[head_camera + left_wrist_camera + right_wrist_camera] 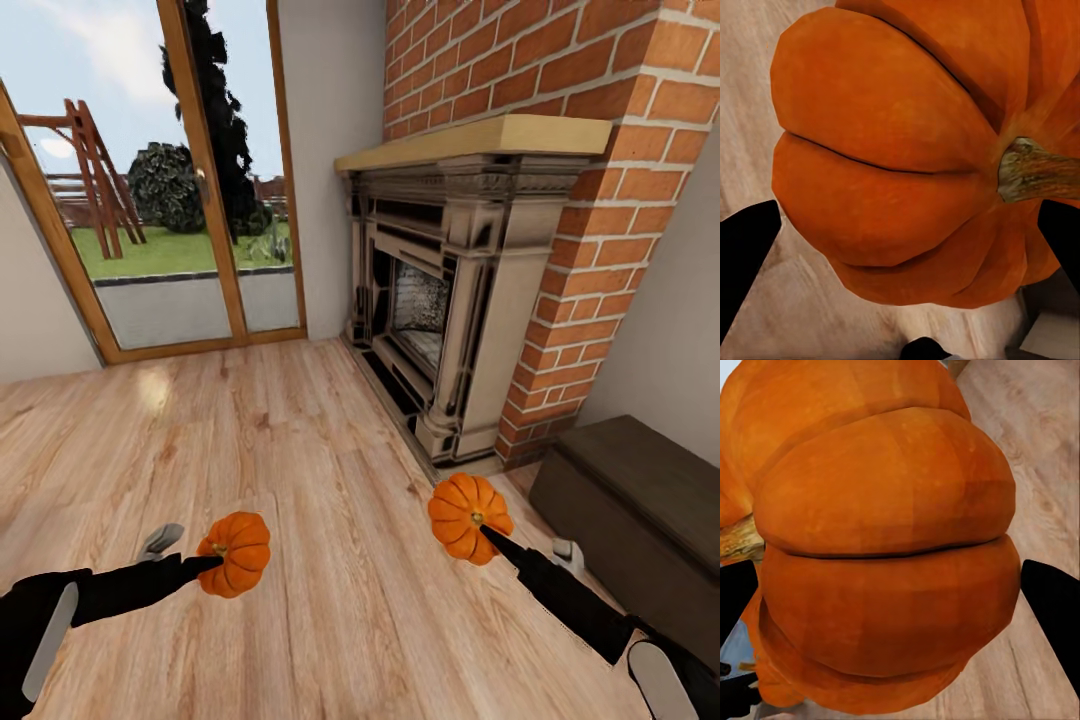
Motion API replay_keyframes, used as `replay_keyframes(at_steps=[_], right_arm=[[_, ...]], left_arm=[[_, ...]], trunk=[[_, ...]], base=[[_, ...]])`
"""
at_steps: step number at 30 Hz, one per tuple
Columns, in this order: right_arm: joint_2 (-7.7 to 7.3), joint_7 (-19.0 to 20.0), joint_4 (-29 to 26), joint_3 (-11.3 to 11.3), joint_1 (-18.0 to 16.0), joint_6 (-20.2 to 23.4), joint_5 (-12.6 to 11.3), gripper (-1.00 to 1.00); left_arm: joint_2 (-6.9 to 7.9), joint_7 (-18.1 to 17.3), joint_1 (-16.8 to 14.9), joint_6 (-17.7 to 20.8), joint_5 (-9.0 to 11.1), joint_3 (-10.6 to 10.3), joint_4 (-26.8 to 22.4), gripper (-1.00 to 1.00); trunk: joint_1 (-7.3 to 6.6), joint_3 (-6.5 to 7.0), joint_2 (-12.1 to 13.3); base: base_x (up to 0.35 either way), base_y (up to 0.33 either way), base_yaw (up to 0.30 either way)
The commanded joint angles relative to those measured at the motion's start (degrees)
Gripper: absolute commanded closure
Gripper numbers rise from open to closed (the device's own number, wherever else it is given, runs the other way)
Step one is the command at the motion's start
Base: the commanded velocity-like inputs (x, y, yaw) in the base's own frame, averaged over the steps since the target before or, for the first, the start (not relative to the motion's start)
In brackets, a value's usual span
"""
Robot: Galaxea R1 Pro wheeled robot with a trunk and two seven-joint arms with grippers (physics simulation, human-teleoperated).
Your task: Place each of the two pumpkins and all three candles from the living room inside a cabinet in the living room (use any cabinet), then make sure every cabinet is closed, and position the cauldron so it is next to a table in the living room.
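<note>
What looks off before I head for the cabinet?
Nothing stands out. Each gripper holds a pumpkin, left and right, above bare floor. The cabinet beside the fireplace looks closed.

Fireplace [440,300] stands between glass door [150,200] and cabinet [640,510], right.

Two bright orange ribbed pumpkins, the left pumpkin [234,553] and the right pumpkin [467,517], have brownish stems. The floor [300,480] is pale honey wood with plank grain. The far fireplace [450,300] is cream with dark streaks, set in red-orange brick [600,250]. At right, the cabinet [630,510] is dark brown. Both arms are black.
</note>
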Motion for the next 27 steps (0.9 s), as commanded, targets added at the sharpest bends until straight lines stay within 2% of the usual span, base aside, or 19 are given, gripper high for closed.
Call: replay_keyframes(at_steps=[1, 3, 9, 11, 16, 21, 27], right_arm=[[0.02, -1.87, -1.02, 0.12, 0.01, 0.08, 0.24, 1.0], [0.03, -4.94, -2.21, 0.91, 0.01, 0.09, 0.76, 1.0], [0.12, -13.85, -3.05, 5.43, 0.01, 0.07, 2.12, 1.0], [0.12, -16.65, -3.11, 6.89, 0.01, 0.03, 2.22, 1.0], [0.14, -18.53, -3.19, 9.2, 0.01, 0.02, 2.26, 1.0], [0.21, -20.8, -3.23, 9.7, 0.01, 0.09, 2.27, 1.0], [0.15, -21.1, -3.16, 9.73, 0.01, 0.1, 2.19, 1.0]], left_arm=[[-0.07, 1.3, 0.0, 0.13, 0.36, -0.03, -0.01, 1.0], [-0.14, 3.32, 0.0, 0.04, 0.41, -0.07, -0.01, 1.0], [-0.25, 7.69, 0.0, -0.09, 0.44, -0.11, -0.01, 1.0], [-0.29, 10.49, 0.0, -0.15, 0.44, -0.11, -0.01, 1.0], [-1.12, 15.49, 0.0, -0.25, 0.44, -0.17, -0.05, 1.0], [-2.34, 20.57, 0.0, -0.91, 0.44, -0.19, -0.12, 1.0], [-2.63, 22.93, -0.05, -1.06, 0.44, -0.19, -0.18, 1.0]], trunk=[[-0.23, 0.18, 0.42], [-0.67, 0.54, 1.22], [-1.98, 1.62, 3.62], [-2.42, 1.98, 4.43], [-3.52, 2.88, 6.43], [-4.62, 3.77, 8.44], [-5.94, 4.85, 10.84]], base=[[0.0, 0.0, 0.0], [0.0, 0.0, 0.0], [0.0, 0.0, 0.0], [0.0, 0.0, 0.0], [0.0, 0.0, 0.0], [0.0, 0.0, 0.0], [0.0, 0.0, 0.0]])
